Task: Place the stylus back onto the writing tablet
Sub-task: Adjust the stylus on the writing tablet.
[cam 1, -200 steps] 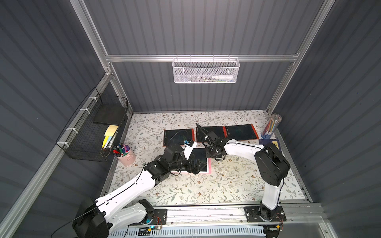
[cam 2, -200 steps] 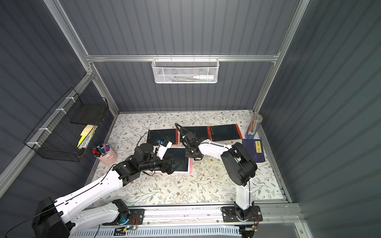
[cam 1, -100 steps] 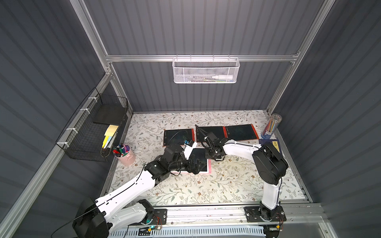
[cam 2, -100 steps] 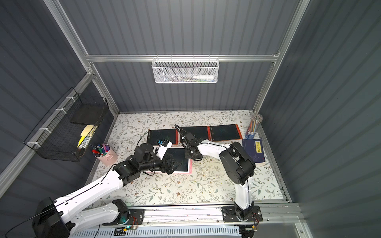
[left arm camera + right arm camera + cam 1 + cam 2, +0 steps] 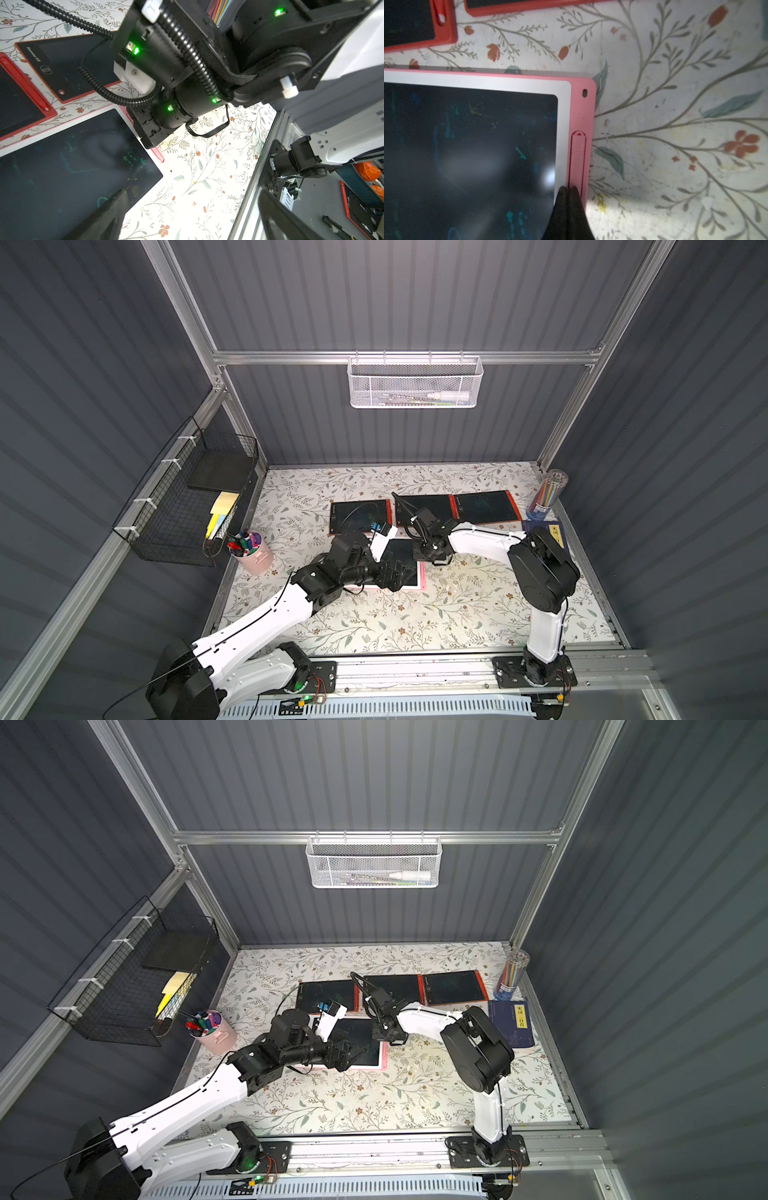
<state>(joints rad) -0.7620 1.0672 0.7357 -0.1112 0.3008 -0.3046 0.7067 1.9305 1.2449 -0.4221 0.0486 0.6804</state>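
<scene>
Seating step, seemingly near done: slim pink plastic stylus (image 5: 577, 158) lies slotted at 3 o'clock on the pink-framed dark-screened writing tablet (image 5: 562, 89), right gripper (image 5: 569, 190) pinched shut, empty, tips pressing it; left gripper (image 5: 191, 207) gapes empty; next, lift straight off.

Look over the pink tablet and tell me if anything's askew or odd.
Nothing stands out. The stylus lies straight in the edge groove of the pink tablet, with the shut right fingers over it, hiding one end. The red tablets lie flat in a row. The screen shows only faint scribbles.
</scene>
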